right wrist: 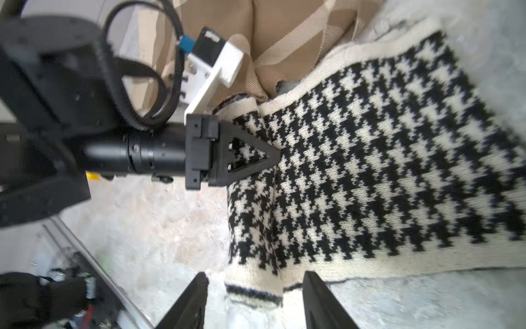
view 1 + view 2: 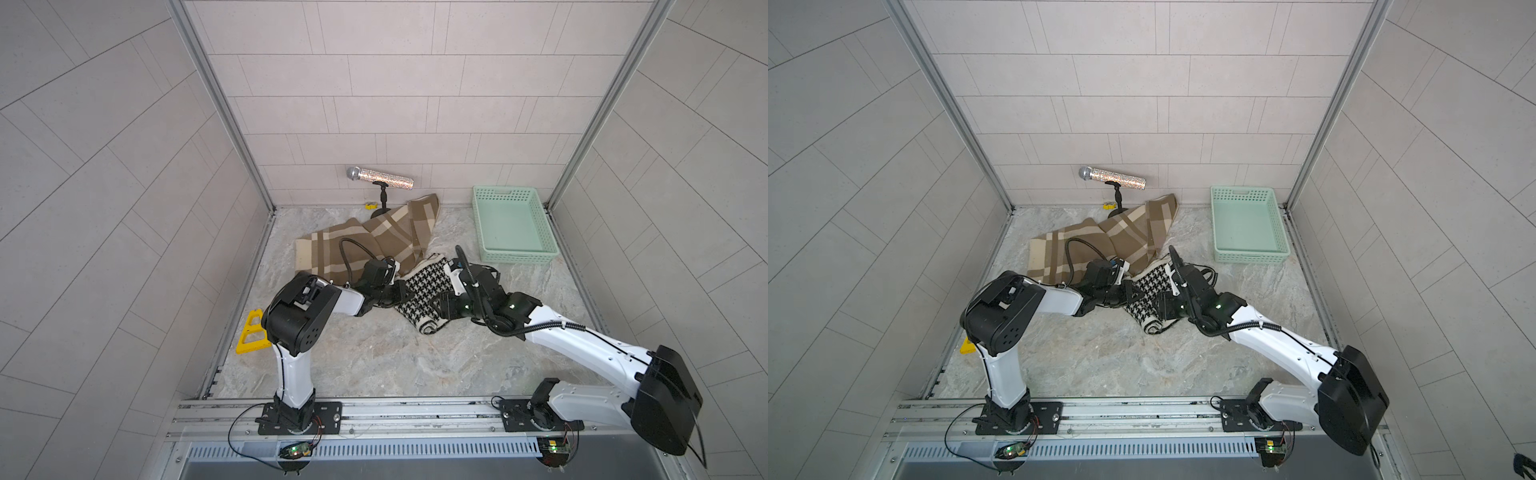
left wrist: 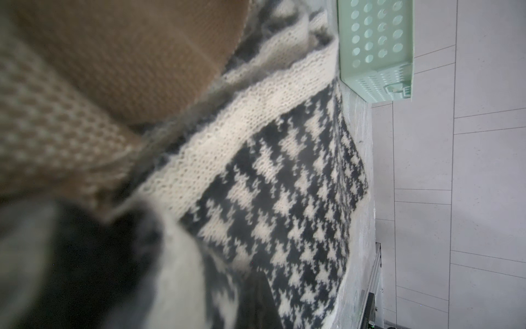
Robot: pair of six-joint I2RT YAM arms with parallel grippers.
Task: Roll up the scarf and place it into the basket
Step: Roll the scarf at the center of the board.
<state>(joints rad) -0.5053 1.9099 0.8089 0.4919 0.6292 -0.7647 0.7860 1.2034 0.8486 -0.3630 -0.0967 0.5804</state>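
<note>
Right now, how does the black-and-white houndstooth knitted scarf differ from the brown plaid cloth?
The houndstooth scarf is partly rolled at its near end; the plaid cloth lies unrolled. The plaid cloth lies farther back than the houndstooth scarf, overlapping its end. Both lie outside the mint-green basket.

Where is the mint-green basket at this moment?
In both top views the basket sits in the far right corner of the table, by the back wall, just beyond the houndstooth scarf.

Glittery microphone on a black stand, small yellow block beside it, brown plaid cloth (rumpled, reaching the stand's base), yellow perforated triangle, marbled tabletop.
</note>
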